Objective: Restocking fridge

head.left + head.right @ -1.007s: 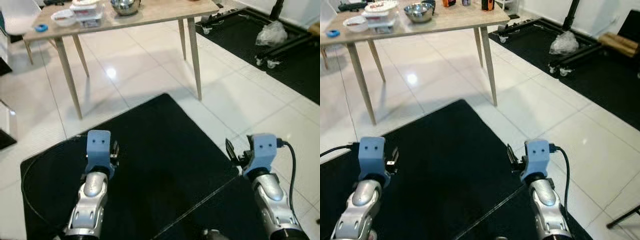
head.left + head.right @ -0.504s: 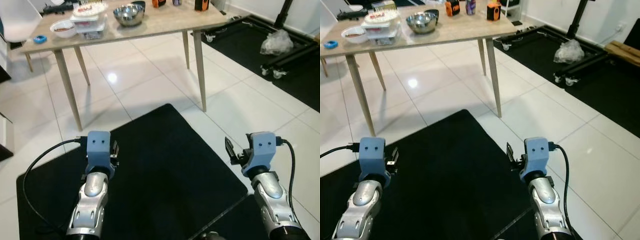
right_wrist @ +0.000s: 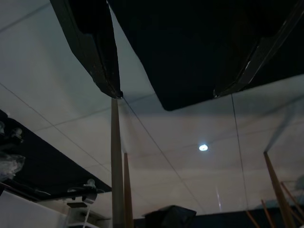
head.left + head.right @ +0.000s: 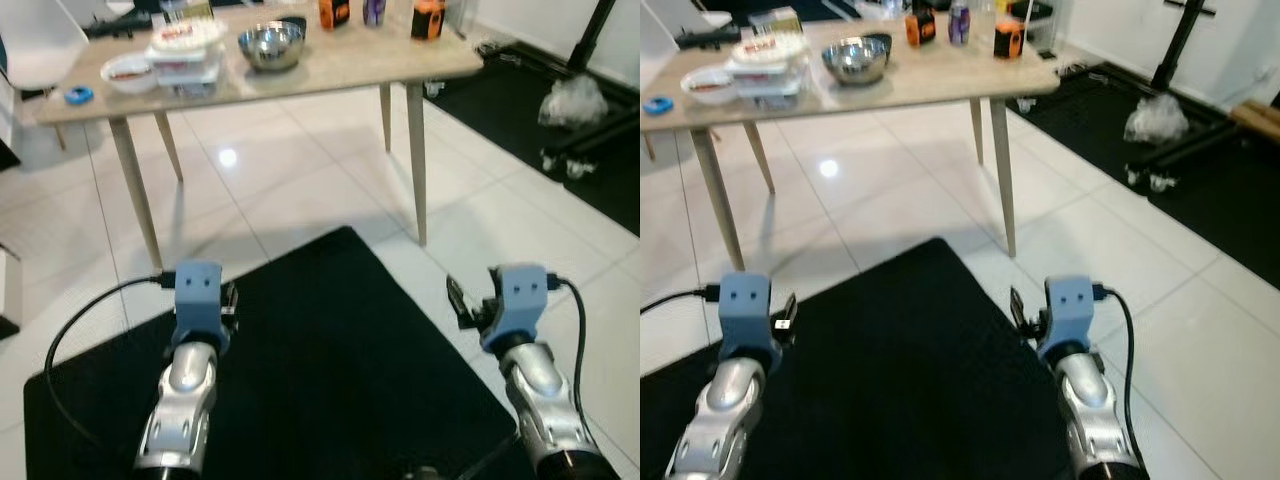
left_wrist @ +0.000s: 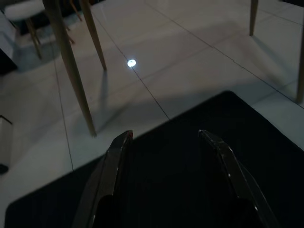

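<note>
Over the black mat (image 4: 330, 360), well short of the wooden bench (image 4: 330, 65) carrying stacked food tubs (image 4: 185, 55), a steel bowl (image 4: 272, 42) and orange-and-black tools (image 4: 919, 25), the left gripper (image 5: 164, 142) and right gripper (image 3: 166, 90) hang with jaws apart, empty.

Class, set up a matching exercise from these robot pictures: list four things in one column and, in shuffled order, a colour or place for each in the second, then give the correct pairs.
Things:
1. metal bowl
2. floor mat
3. roll of tape
4. plastic bag

Colour or place:
A. black, lying under both grippers
B. blue, at the table's left end
C. crumpled, on the floor at the far right by a wheeled stand
D. shiny silver, on the wooden table

Pairs: 1-D, 2-A, 3-B, 4-C
</note>
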You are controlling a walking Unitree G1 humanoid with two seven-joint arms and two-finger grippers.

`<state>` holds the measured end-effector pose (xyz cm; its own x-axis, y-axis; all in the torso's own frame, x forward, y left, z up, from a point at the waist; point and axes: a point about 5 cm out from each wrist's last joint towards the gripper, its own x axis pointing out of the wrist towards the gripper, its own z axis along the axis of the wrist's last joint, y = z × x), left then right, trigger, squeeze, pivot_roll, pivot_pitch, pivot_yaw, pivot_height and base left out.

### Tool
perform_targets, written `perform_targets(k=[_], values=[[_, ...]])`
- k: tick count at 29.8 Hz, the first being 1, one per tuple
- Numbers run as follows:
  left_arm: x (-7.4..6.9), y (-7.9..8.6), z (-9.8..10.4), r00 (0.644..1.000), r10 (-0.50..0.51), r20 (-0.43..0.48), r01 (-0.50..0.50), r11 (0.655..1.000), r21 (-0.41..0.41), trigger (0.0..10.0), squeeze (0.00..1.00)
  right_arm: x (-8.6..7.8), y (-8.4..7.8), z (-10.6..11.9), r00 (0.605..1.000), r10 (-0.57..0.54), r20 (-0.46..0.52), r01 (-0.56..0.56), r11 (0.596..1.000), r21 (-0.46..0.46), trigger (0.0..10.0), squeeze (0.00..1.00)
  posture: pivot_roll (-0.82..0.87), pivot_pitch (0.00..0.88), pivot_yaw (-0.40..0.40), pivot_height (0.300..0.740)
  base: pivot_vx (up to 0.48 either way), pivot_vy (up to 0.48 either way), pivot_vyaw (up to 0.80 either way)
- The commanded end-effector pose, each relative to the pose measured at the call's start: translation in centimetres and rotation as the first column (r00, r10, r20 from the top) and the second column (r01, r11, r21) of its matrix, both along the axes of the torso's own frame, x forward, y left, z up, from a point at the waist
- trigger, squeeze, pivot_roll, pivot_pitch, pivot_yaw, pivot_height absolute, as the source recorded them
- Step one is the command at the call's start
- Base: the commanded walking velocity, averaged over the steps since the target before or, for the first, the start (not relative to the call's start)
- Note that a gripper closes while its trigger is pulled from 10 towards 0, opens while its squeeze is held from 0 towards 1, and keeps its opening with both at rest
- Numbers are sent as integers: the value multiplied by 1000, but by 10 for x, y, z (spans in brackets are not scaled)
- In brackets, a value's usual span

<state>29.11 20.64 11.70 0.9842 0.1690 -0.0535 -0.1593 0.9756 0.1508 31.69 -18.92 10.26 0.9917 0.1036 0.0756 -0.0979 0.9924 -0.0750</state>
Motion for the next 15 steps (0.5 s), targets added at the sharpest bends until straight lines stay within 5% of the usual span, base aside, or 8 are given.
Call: perform_targets(k=[1,15], values=[[-2,-1,-4,1000,-2,-15,2,1000,4,10000,0,-2,0,-4,1000,0,-11,0,1000,-9,10000,0,-28,178,65,737,480,0,0],[2,-12,0,999,-42,8,42,999,13,10000,0,2,0,1,1000,-10,12,10,1000,-23,10000,0,-17,169,66,737,480,0,0]])
